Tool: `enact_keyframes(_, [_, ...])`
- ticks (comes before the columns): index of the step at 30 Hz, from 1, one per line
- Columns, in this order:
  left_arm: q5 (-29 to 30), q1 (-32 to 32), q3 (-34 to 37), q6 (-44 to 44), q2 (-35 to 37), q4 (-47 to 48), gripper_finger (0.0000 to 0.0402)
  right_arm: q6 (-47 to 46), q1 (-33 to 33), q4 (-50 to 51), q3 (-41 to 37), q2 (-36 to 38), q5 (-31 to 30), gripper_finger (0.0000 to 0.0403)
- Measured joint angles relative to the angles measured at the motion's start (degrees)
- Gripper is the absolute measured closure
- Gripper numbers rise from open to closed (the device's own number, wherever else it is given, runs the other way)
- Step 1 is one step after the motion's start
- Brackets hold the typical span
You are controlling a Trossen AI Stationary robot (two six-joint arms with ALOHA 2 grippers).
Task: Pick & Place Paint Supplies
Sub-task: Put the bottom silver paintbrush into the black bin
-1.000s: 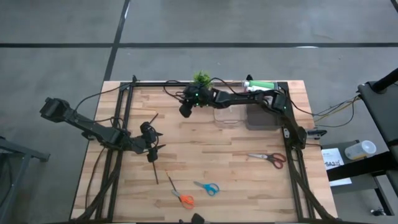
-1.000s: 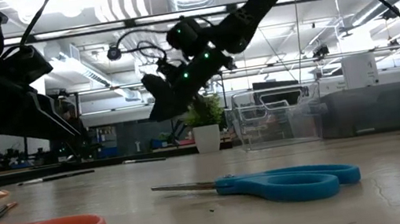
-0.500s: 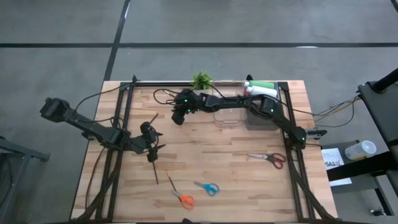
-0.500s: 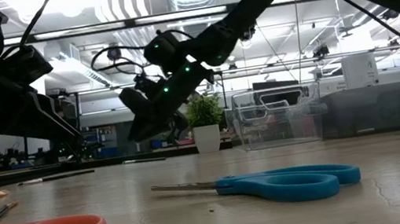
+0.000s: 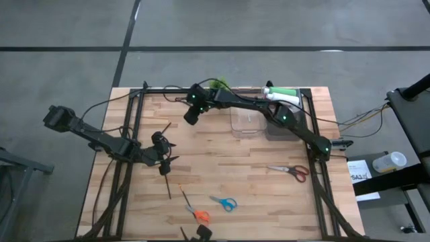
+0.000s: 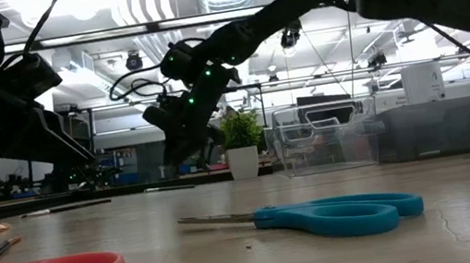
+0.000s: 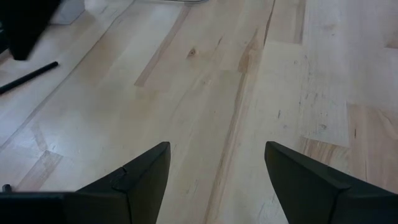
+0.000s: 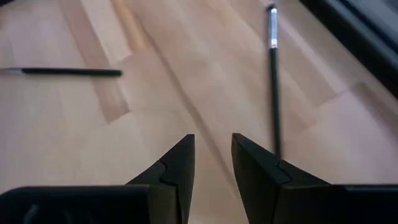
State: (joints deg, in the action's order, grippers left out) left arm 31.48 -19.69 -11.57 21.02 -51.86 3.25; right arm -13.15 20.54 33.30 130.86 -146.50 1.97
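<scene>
We found the right gripper (image 5: 190,115) raised above the table (image 5: 269,202), just left of the potted plant (image 5: 216,85), fingers narrowly parted and holding nothing. Two brushes (image 8: 272,74) lay on the wood beneath it. The squeeze bottles (image 5: 281,93) lay just right of the plant. The left gripper (image 5: 164,161) waited well left of and nearer than the plant, fingers spread, empty.
</scene>
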Motion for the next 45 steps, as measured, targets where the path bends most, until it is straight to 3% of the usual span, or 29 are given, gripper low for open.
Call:
enact_keyframes(5, [0.0,0.0,0.0,0.0,0.0,0.0,0.0135,0.0,1.7,1.6,4.0,-1.9,1.5,0.0298])
enact_keyframes(10, [0.0,0.0,0.0,0.0,0.0,-0.1,0.0135,-3.7,3.1,0.4,4.1,-2.3,5.8,0.0298])
enact_keyframes(20, [0.0,0.0,0.0,0.0,0.0,0.0,0.0135,-9.5,3.5,-0.2,4.1,-2.7,7.9,0.0298])
enact_keyframes(30, [0.0,0.0,0.0,0.0,0.0,0.0,0.0135,-7.1,-1.2,-3.7,4.2,-0.5,10.0,0.0298])
enact_keyframes(37, [0.0,0.0,0.0,0.0,0.0,0.0,0.0135,-5.4,-5.2,-3.7,4.0,0.8,2.3,0.0298])
enact_keyframes(45, [0.0,0.0,0.0,0.0,0.0,0.0,0.0135,-3.2,-11.3,-0.7,3.6,3.6,-14.9,0.0298])
